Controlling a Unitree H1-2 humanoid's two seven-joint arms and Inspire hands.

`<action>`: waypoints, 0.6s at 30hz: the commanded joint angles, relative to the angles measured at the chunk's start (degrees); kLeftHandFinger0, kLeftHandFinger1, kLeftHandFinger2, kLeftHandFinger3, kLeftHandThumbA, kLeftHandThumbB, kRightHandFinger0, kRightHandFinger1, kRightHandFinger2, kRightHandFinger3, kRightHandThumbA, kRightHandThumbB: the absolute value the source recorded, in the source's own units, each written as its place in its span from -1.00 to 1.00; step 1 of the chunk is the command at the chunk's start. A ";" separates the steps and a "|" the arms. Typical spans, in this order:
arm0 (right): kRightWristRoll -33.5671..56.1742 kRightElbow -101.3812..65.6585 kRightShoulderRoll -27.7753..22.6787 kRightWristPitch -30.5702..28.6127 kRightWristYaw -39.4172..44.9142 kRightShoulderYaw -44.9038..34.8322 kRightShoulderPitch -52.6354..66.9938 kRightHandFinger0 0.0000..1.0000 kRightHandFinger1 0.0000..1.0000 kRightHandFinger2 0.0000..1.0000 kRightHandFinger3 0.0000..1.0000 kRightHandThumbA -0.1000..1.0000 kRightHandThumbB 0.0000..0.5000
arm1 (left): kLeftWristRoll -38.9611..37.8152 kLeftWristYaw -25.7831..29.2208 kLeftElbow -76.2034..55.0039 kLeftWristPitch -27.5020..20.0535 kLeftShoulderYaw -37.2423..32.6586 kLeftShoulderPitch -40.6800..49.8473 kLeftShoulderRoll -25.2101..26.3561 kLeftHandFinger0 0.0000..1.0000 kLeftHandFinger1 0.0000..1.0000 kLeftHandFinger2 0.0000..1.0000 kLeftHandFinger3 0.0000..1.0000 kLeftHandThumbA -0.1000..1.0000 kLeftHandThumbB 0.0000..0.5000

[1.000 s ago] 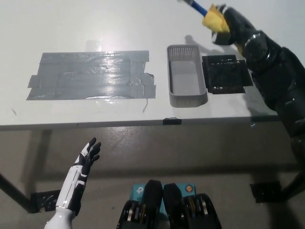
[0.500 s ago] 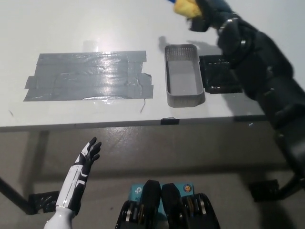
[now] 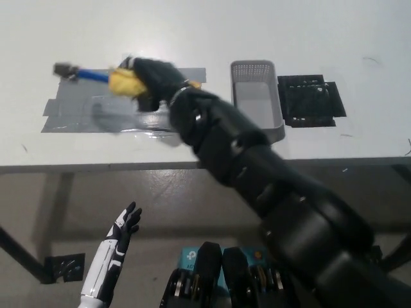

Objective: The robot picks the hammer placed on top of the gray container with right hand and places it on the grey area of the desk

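Right hand (image 3: pixel 151 80) clamped on hammer (image 3: pixel 106 78) above grey area (image 3: pixel 83 112), left of container (image 3: pixel 257 102). Left hand (image 3: pixel 125 221) spread apart, low near left.

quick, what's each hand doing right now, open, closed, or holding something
Left hand: open, holding nothing, low beside the table.
Right hand: shut on the hammer, above the grey area.

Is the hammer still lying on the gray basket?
No, the right hand holds the hammer above the gray tape patch.
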 commanded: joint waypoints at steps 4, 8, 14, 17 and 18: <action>-1.39 0.25 0.42 -0.25 -4.82 1.55 -4.39 -0.94 -0.08 0.60 0.60 -1.00 -0.17 | 1.04 -0.34 -2.48 -1.55 -0.97 -0.61 0.06 1.00 1.00 1.00 1.00 1.00 0.16; -1.71 0.46 0.03 -0.20 -5.12 2.28 -3.52 -1.00 -0.14 0.74 0.79 -1.00 -0.33 | 1.00 -0.35 -3.06 -0.68 -1.19 -0.81 0.09 1.00 1.00 1.00 1.00 1.00 0.21; -1.11 0.72 -1.79 0.44 -4.29 1.84 -3.37 -0.16 0.59 0.99 0.75 -1.00 -0.05 | 1.16 -0.42 -3.06 -0.75 -1.44 -1.51 0.39 1.00 1.00 1.00 1.00 1.00 0.18; -1.07 0.70 -2.53 0.95 -4.37 1.75 -3.62 -0.39 0.03 0.19 0.22 -1.00 0.05 | 1.05 -0.57 -3.13 -0.46 -1.59 -1.78 0.50 1.00 1.00 1.00 1.00 1.00 0.18; -0.98 0.75 -2.63 1.23 -4.28 1.65 -3.70 -0.47 -0.03 0.08 0.10 -1.00 0.06 | 1.01 -0.57 -3.13 -0.43 -1.62 -1.86 0.49 1.00 1.00 1.00 1.00 1.00 0.17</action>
